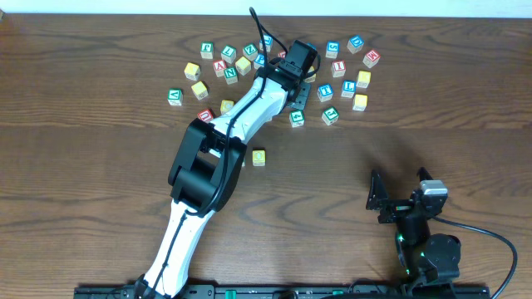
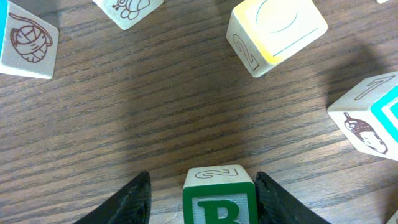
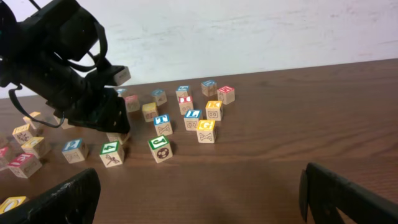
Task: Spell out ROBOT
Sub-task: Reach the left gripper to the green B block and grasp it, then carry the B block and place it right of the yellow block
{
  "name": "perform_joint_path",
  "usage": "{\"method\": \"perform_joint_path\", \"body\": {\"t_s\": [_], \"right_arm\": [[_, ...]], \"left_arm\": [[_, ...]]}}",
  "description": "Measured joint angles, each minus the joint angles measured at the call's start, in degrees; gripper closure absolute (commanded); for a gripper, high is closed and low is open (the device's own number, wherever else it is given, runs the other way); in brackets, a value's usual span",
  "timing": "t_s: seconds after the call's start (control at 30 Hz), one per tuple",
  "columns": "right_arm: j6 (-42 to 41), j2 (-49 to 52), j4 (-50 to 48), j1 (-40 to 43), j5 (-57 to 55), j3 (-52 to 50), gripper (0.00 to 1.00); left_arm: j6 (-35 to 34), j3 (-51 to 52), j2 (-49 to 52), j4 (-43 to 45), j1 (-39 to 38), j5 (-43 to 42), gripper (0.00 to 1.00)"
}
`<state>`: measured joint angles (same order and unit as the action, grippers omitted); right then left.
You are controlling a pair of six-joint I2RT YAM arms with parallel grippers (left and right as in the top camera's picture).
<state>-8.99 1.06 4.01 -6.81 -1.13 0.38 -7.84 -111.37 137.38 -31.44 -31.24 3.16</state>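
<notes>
At top centre of the overhead frame the left gripper point(image 2: 202, 186) stands with jaws apart astride the green B block point(image 2: 219, 208) on the worktop point(image 2: 155, 112), seemingly lined up to pick a letter for ROBOT, while the right gripper point(image 3: 202, 190) sits wide open, empty, lower right.

Overhead view of a dark wooden desk point(image 1: 91, 174). About two dozen small letter blocks point(image 1: 199, 90), edged in yellow, green, red and blue, lie scattered near the far edge. One yellow block point(image 1: 259, 157) sits alone, nearer the middle of the desk. The white-and-black left arm point(image 1: 241, 116) reaches diagonally from the near edge into the scatter, and its black left end effector point(image 1: 303, 83) sits over the blocks, jaws hidden. At the near right, the right end effector point(image 1: 397, 198) rests well apart from every block, fingers spread.
</notes>
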Motion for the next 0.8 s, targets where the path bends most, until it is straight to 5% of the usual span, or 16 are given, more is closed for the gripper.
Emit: {"method": "perform_joint_path", "body": {"t_s": [0.8], "right_arm": [[0.00,0.00,0.00,0.00,0.00,0.00,0.01]], "left_arm": [[-1.14,0.00,-0.50,-0.92,-1.22,0.22,0.72]]}}
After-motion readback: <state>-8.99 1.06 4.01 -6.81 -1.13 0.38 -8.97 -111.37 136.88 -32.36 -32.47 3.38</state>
